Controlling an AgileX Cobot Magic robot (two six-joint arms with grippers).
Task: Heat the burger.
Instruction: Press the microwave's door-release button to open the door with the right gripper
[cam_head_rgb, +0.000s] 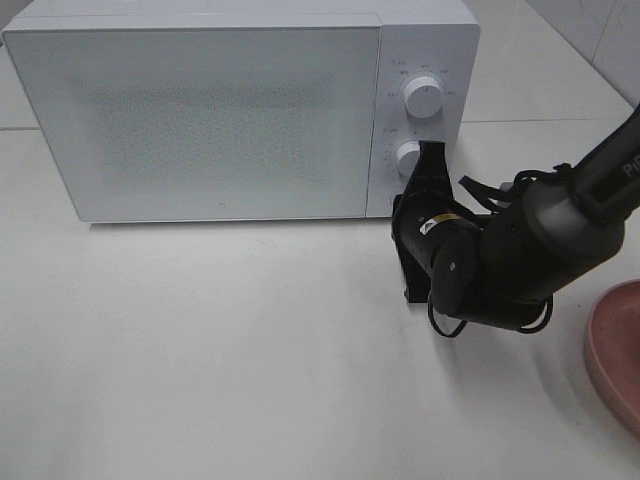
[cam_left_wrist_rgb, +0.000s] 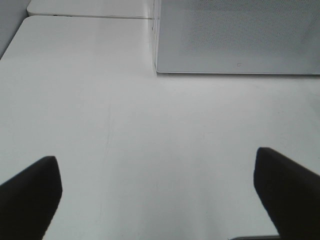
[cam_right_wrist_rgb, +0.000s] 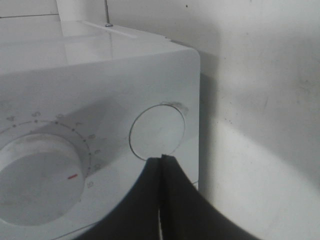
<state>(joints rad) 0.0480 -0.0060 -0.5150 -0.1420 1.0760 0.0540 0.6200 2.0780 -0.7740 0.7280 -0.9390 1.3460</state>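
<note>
At the microwave button (cam_right_wrist_rgb: 157, 131), right claw (cam_right_wrist_rgb: 161, 159), tips together.

My right arm (cam_head_rgb: 560, 230) extends in from the desk's (cam_head_rgb: 200, 360) right edge, right gripper (cam_head_rgb: 430, 152) fully closed; my left gripper (cam_left_wrist_rgb: 157, 167) stands wide open.

I'm looking at what is reading to me as a lab bench dressed up as a kitchen counter. A white microwave (cam_head_rgb: 200, 110) with two dials (cam_head_rgb: 424, 97) is sitting on a bare white tabletop (cam_head_rgb: 200, 350). A pink plate (cam_head_rgb: 620, 350) is lying on it off to the side, pale tiles (cam_head_rgb: 620, 40) are showing behind, and a black robot arm (cam_head_rgb: 560, 230) is reaching over it.
</note>
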